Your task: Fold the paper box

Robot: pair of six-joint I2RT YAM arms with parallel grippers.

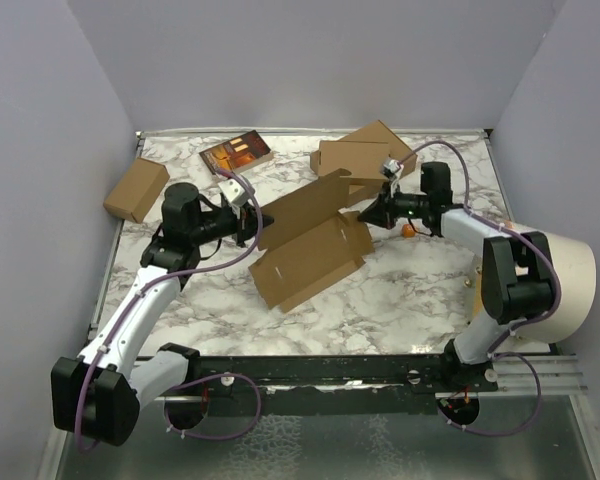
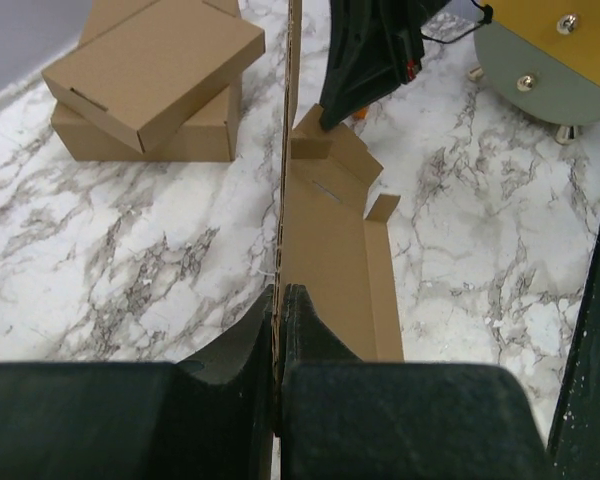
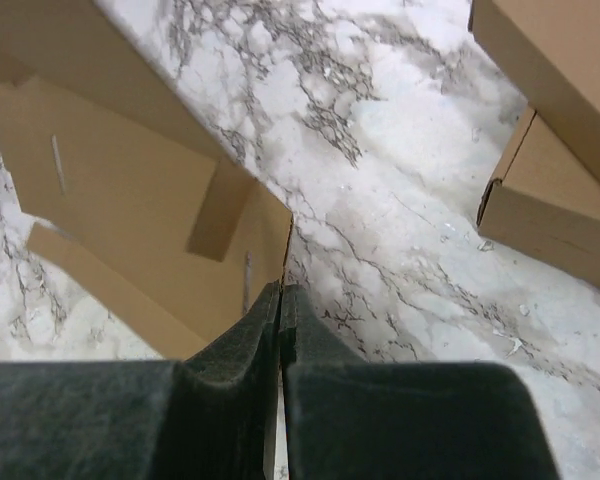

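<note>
- The left end effector (image 2: 278, 300) is closed on the paper box (image 2: 330, 250). Its two fingers pinch the near edge of a panel that stands upright and shows edge-on in the left wrist view.
- The right end effector (image 3: 281, 292) is closed, finger against finger. The sheet's far edge runs straight down into the seam between its tips, but I cannot tell whether cardboard is actually caught there.
- The paper box is still an open die-cut sheet, lying mid-surface between the two end effectors. Its end flap and small tabs stand up from the lower panel.
- A stack of two folded boxes (image 1: 365, 155) sits at the far side, just behind the right end effector.
- A small carton (image 1: 137, 188) rests by the far left edge, well apart from the sheet.
</note>
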